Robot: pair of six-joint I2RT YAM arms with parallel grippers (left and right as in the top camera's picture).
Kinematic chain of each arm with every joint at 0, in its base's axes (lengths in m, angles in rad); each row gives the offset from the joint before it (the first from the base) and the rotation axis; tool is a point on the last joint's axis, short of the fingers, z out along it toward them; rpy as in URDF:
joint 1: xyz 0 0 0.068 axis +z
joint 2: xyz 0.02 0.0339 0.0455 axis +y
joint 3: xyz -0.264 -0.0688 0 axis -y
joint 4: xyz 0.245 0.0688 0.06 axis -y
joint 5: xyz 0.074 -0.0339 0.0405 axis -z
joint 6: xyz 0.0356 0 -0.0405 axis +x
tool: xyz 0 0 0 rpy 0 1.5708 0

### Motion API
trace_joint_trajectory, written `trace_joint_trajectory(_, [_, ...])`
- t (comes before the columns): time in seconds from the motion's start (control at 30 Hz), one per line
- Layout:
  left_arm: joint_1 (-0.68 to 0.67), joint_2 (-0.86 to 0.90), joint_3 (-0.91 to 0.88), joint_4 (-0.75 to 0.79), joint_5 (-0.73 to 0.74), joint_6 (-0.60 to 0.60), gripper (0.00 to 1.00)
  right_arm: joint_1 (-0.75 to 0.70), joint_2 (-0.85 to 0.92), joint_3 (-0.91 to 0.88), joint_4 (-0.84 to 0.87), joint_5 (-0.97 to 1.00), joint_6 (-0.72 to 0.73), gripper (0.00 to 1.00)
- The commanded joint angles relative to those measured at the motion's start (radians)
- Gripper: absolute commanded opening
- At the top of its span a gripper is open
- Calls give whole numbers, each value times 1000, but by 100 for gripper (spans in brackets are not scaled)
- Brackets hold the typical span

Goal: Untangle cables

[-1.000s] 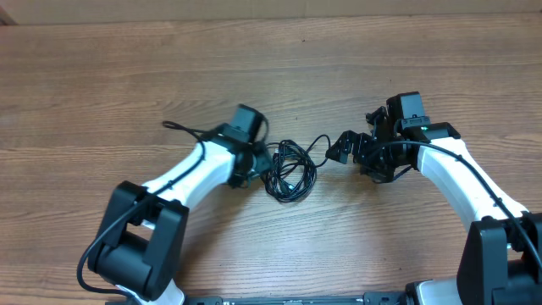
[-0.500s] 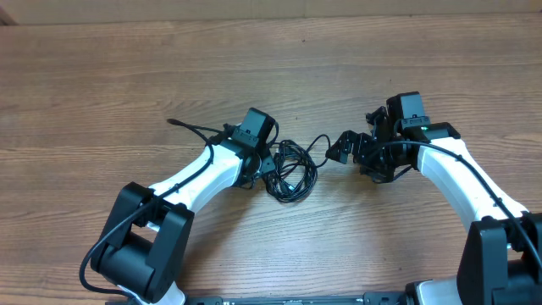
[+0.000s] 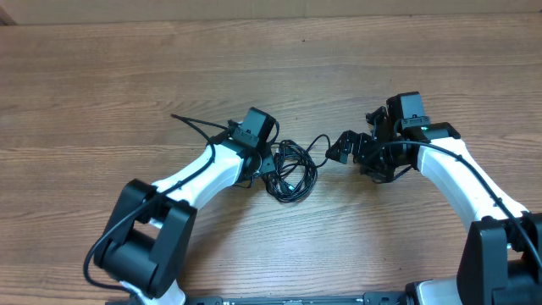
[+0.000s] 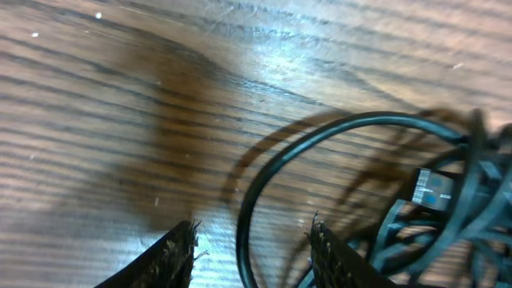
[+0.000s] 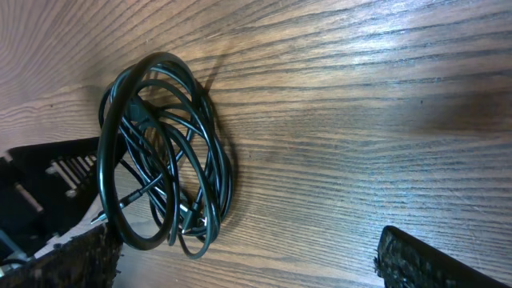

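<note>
Left gripper (image 4: 252, 250) is spread open, a loop of the cables (image 4: 376, 118) between its fingers; right gripper (image 5: 248, 258) is released, the coil ahead-left on the bench (image 5: 360, 120).

**A robot test bench, most likely a lab or workshop**

A wood-grain desk (image 3: 102, 76) fills nearly the whole overhead view. Two white-and-black robot arms reach in from its 6 o'clock edge. The left arm (image 3: 199, 174) comes in from 7 o'clock and the right arm (image 3: 457, 182) from 4 o'clock. A dark rail (image 3: 296, 300) runs along that same edge. Near the centre lies a small bundle of black cables (image 3: 292, 169). A pale strip (image 3: 254, 8) borders the desk at 12 o'clock, but the room beyond it cannot be made out.
</note>
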State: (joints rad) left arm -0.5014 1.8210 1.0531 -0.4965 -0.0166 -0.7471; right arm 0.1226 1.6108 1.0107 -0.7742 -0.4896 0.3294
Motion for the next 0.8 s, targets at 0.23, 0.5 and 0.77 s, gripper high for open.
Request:
trace_joint_trajectory(0.23, [12, 89, 0, -39, -54, 98, 4, 2, -25, 23, 6, 11, -5, 100])
trace_joint_trajectory(0.5, [12, -44, 46, -164, -84, 85, 4, 2, -25, 23, 6, 11, -5, 100])
trace_joint_trajectory(0.77, [12, -153, 47, -179, -12, -27, 4, 2, -25, 23, 6, 11, -5, 100])
